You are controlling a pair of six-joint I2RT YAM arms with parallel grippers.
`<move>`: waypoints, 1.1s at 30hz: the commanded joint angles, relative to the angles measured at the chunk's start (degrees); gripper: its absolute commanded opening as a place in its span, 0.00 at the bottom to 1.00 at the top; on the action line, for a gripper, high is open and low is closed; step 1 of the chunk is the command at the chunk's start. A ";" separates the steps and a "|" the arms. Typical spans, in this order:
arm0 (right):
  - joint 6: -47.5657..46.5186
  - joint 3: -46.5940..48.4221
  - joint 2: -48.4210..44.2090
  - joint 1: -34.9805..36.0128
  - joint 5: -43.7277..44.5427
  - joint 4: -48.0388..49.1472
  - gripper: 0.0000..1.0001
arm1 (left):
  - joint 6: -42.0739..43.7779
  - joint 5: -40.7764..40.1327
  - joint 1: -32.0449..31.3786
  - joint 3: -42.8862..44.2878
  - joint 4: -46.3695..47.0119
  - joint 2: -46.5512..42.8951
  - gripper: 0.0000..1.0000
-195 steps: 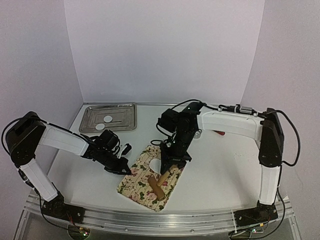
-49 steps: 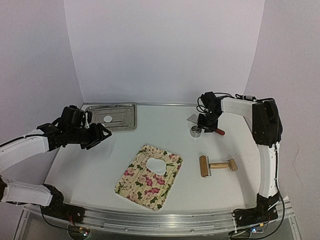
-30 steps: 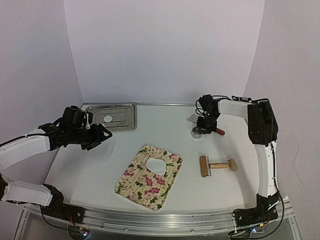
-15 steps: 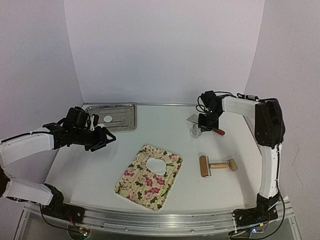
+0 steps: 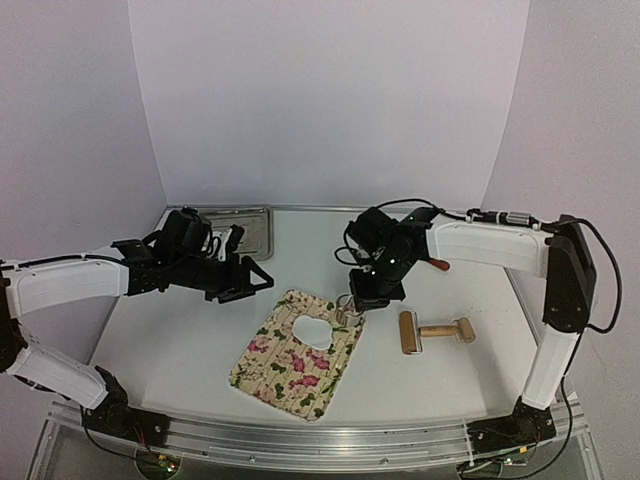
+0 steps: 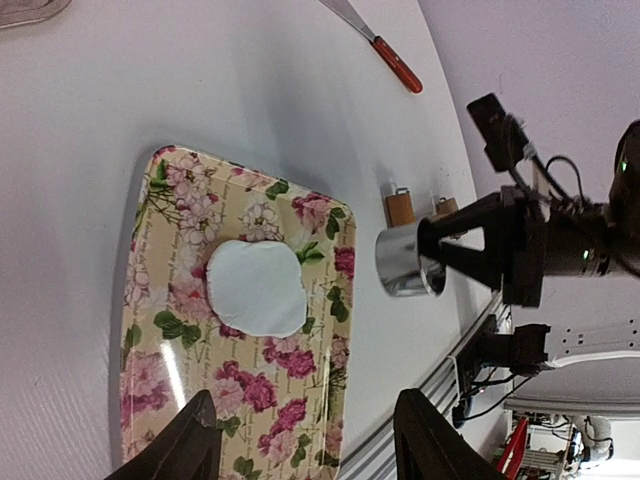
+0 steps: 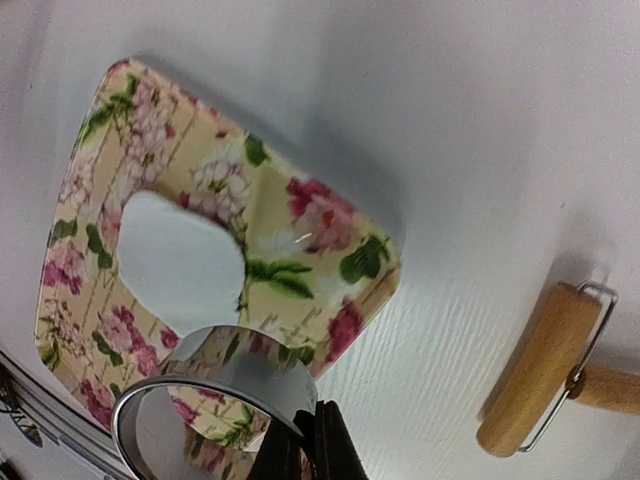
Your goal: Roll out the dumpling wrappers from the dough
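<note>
A flat white sheet of dough lies on the floral board. My right gripper is shut on the wall of the metal ring cutter. It holds the cutter just above the board's far right edge, beside the dough. My left gripper hangs open and empty, left of the board's far end. The dumpling wrappers are hidden behind my left arm.
A wooden rolling pin lies right of the board. A red-handled spatula rests at the back right. A metal tray sits at the back left, mostly covered by my left arm.
My right arm carried the ring cutter from beside the spatula to above the board's far right edge. My left arm swung right towards the board, and its jaws narrowed a little.
</note>
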 commanded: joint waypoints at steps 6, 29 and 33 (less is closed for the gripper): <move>8.32 7.97 8.27 11.37 6.29 -1.41 0.00 | -3.91 3.61 -1.01 -6.65 5.33 -4.29 0.74; 11.80 23.22 21.60 12.22 13.31 -9.34 0.00 | -7.33 3.55 -2.12 -7.32 14.46 4.11 0.56; 11.85 23.63 22.09 11.79 13.04 -9.33 0.00 | -7.01 4.27 -2.14 -6.61 14.86 5.57 0.53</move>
